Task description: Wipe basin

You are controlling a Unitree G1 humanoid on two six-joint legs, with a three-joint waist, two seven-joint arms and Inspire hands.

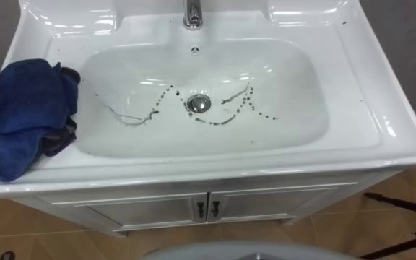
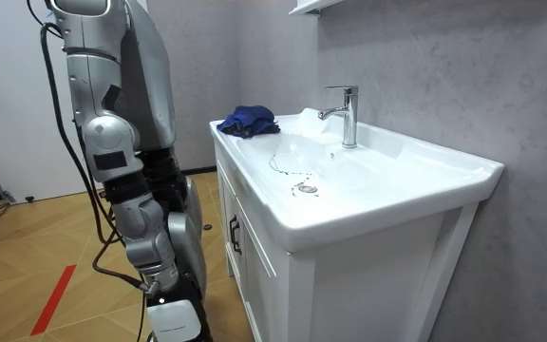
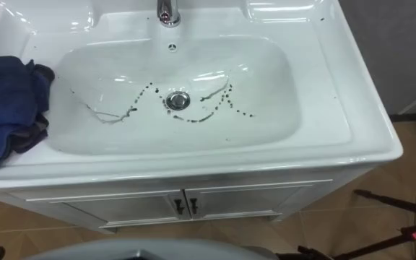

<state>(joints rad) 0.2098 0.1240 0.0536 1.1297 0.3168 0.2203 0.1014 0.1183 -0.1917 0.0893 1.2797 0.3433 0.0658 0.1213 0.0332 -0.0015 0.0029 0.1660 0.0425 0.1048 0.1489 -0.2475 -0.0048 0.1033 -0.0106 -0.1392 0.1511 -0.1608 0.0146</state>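
Basin (image 1: 302,79) seen from above, as I stood before its cabinet (image 1: 266,206). Dark speckled marks (image 1: 226,119) ringed the drain (image 1: 199,103) in the bowl's bottom, below the faucet (image 1: 192,13) on the back rim. The blue cloth (image 1: 24,115) lay crumpled on the rim at my left, its edge reaching over the bowl's lip, well apart from the marks. My right hand (image 2: 172,318) hung low at my side, off the basin's front; whether its fingers were spread or curled I could not tell.

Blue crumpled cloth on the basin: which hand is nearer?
Left, probably: the blue crumpled cloth lies at the white basin's left end. Right hand hangs low beside the cabinet; left hand hidden behind the body.
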